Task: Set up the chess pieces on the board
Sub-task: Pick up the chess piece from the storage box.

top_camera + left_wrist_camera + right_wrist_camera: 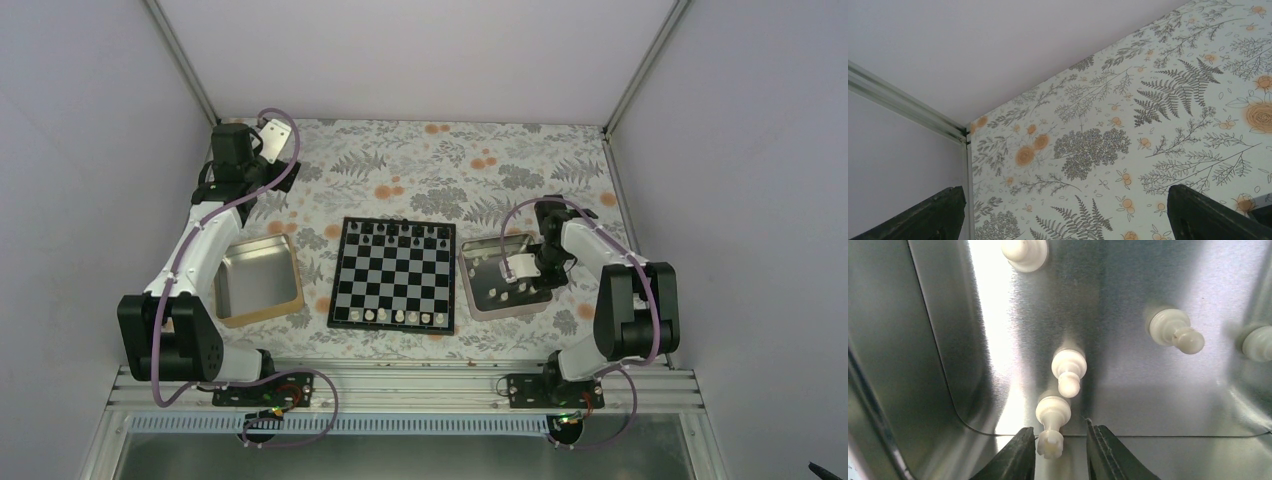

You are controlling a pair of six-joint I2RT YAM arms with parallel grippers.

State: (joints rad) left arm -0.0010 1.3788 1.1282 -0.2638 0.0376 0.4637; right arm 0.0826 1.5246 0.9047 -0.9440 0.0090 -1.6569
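Note:
The chequered board [395,275] lies at the table's centre, with several white pieces [398,317] on its near row and black pieces [400,230] on its far row. My right gripper [515,275] is down inside the right metal tray [480,308]. In the right wrist view it [1058,432] is open around a white crown-topped piece [1052,422]; the piece touches the left finger, with a gap to the right finger. A white pawn [1068,369] stands just beyond it. My left gripper [270,135] is open and empty at the far left corner.
More white pieces [1175,331] stand in the right tray, one at its far edge [1025,251] and one at the right [1259,342]. A metal tray [260,318] with nothing in it sits left of the board. The left wrist view shows floral tablecloth [1128,125] and the enclosure's corner post [908,107].

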